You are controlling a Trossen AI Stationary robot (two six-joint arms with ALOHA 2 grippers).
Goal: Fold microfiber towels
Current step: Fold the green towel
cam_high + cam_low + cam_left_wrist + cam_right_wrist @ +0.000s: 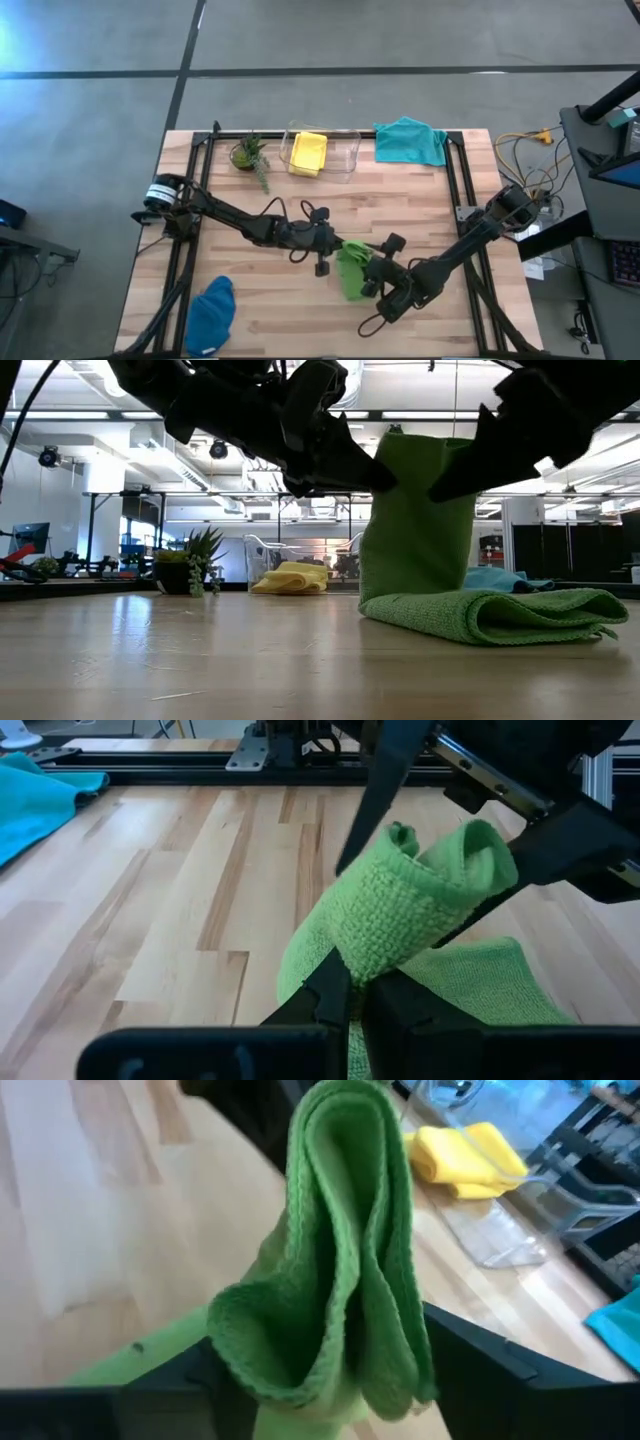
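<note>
— Lime green towel (430, 540) is lying nearest, its lower part folded flat on the table (300, 200), its upper part lifted upright. Who is gripping it?

— I am pinching one top edge with my left gripper (352, 995), fingers clamped together on the cloth. My right gripper (385, 283) is standing with jaws wide apart, the raised fold sitting between them.

— And the others?

— Yellow towel (308, 153) is sitting in the clear bin (345, 158), teal towel (410, 140) beside it, blue towel (211, 315) lying at the near corner
</note>
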